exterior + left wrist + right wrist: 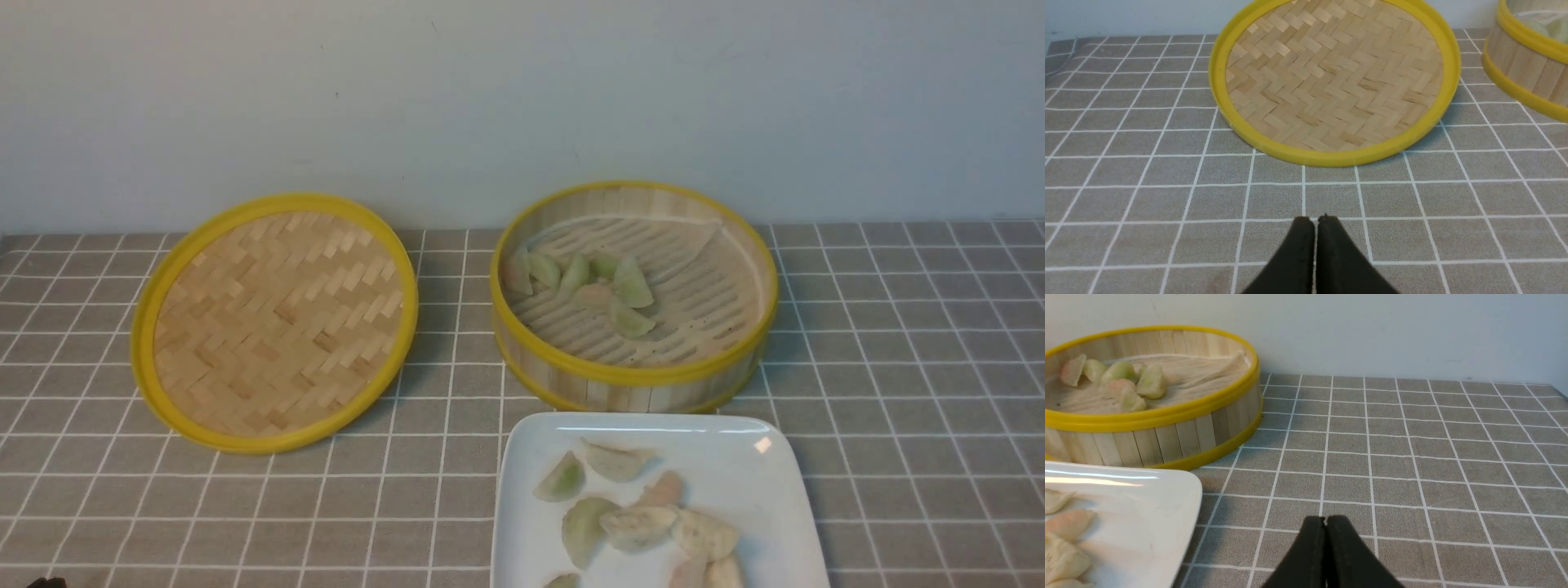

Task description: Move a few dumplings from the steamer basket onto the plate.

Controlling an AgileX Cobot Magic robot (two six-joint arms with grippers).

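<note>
The steamer basket (735,253) stands at the middle back with several pale green and pinkish dumplings (633,286) on the left of its floor; it also shows in the right wrist view (1180,435). The white plate (759,490) lies in front of it with several dumplings (637,523) on it. My left gripper (1315,220) is shut and empty, low over the cloth in front of the lid. My right gripper (1325,520) is shut and empty over the cloth, to the right of the plate (1147,522). Neither gripper shows in the front view.
The flat woven lid (277,318) with a yellow rim lies left of the basket; it also shows in the left wrist view (1331,73). A grey checked cloth (898,367) covers the table. A pale wall rises right behind the basket.
</note>
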